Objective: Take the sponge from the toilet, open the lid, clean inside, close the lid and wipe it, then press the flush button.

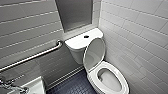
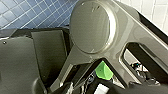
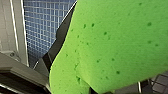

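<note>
The white toilet point(image 1: 75, 45) stands against the tiled wall in the head view. Its lid point(image 1: 94, 52) is raised and leans back on the tank. The ring seat point(image 1: 93, 78) lies down around the open bowl. The flush button point(image 1: 86, 36) is a small dark spot in the middle of the tank top. The bright green sponge point(image 3: 112, 45) sits very close in the right wrist view, and my right gripper is shut on it. A corner of the sponge point(image 2: 103, 71) shows past the robot's dark frame in the left wrist view. My left gripper is open.
A metal grab bar point(image 1: 32, 57) runs along the grey tiled wall left of the toilet. A white sink point(image 1: 36, 86) with a chrome tap point(image 1: 11, 87) is at the near left. Dark blue tiled floor point(image 1: 75, 86) lies between sink and toilet. A white tiled wall point(image 1: 140, 37) is close on the right.
</note>
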Motion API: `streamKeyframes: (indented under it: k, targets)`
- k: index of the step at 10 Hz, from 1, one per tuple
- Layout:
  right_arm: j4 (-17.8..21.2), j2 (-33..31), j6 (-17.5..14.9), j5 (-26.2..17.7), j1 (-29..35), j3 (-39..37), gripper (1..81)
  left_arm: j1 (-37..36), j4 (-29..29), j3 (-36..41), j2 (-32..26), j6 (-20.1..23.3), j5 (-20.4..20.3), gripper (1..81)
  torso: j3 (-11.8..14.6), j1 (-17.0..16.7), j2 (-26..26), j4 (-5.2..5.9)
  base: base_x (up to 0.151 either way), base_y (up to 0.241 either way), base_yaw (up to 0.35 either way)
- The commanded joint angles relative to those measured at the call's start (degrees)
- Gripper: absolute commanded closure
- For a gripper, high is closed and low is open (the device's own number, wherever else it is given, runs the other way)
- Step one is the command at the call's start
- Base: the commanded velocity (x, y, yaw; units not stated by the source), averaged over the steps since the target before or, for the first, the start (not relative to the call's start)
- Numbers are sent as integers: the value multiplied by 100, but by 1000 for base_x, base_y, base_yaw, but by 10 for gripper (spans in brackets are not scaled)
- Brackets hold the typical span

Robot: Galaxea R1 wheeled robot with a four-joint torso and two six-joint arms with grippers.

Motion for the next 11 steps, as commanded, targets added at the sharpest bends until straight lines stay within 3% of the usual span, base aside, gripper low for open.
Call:
streamKeyframes:
  k: [1,4,5,6,8,9,10,11]
  targets:
    - [-637,-203,15,-141,-200,-55,811,257,267,87,57,133,259,10,0,0,0,0,0,0,0]
    - [-611,-114,639,-114,-331,-205,811,952,541,-714,384,141,-277,10,2,0,0,0,0,0,0]
    - [-455,-62,701,-79,-463,-284,811,1075,559,-985,532,141,-295,10,5,0,0,0,0,0,0]
    - [-48,-9,542,80,-586,-284,811,1190,559,-1180,648,150,-295,10,5,0,-2,0,0,0,0]
    - [752,-9,-372,264,-807,41,811,1375,568,-1462,823,168,-303,10,6,0,-2,0,0,0,0]
    - [1261,-35,-1101,62,-895,269,811,1462,577,-1620,876,168,-312,10,9,0,-2,0,0,0,0]
    - [1692,-44,-1506,-245,-921,410,811,1507,577,-1804,955,168,-321,10,9,0,-2,0,0,0,0]
    - [2219,-62,-2182,-606,-930,586,811,1621,577,-1998,1043,168,-347,10,9,0,-2,0,0,0,0]
